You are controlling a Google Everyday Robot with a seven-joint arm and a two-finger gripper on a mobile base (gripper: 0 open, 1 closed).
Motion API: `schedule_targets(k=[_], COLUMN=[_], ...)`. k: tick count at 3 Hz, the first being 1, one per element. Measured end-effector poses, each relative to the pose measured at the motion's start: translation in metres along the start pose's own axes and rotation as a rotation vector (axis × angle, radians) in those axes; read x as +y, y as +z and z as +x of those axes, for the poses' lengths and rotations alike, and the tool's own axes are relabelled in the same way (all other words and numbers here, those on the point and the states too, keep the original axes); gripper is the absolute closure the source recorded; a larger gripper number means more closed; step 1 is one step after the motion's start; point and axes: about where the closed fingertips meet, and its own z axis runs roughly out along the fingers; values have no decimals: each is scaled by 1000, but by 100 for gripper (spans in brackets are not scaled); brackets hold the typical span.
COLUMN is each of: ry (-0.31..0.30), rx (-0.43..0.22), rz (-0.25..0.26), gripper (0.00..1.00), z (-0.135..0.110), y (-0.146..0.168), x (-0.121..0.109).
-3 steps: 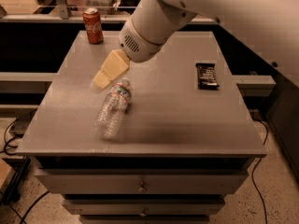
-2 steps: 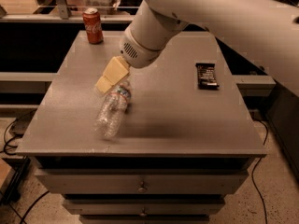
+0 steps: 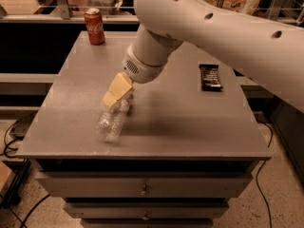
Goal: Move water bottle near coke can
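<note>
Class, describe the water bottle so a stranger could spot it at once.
On the grey table, look front left, right by the gripper. The water bottle lies on its side there: clear crinkled plastic, unlike the upright red coke can at the back.

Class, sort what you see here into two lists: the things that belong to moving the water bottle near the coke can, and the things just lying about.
Job in hand:
bottle, on its side at the front left of the table
can, upright at the back left corner
pincer, at the bottle's far end

Lying about:
dark packet, on the right
</note>
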Motion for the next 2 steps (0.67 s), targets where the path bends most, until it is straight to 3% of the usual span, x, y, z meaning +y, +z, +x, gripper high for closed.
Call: schedule_targets(k=[2], ry=[-14], rx=[22], rz=[-75], gripper=[0], z=[-3], y=[25], x=[22])
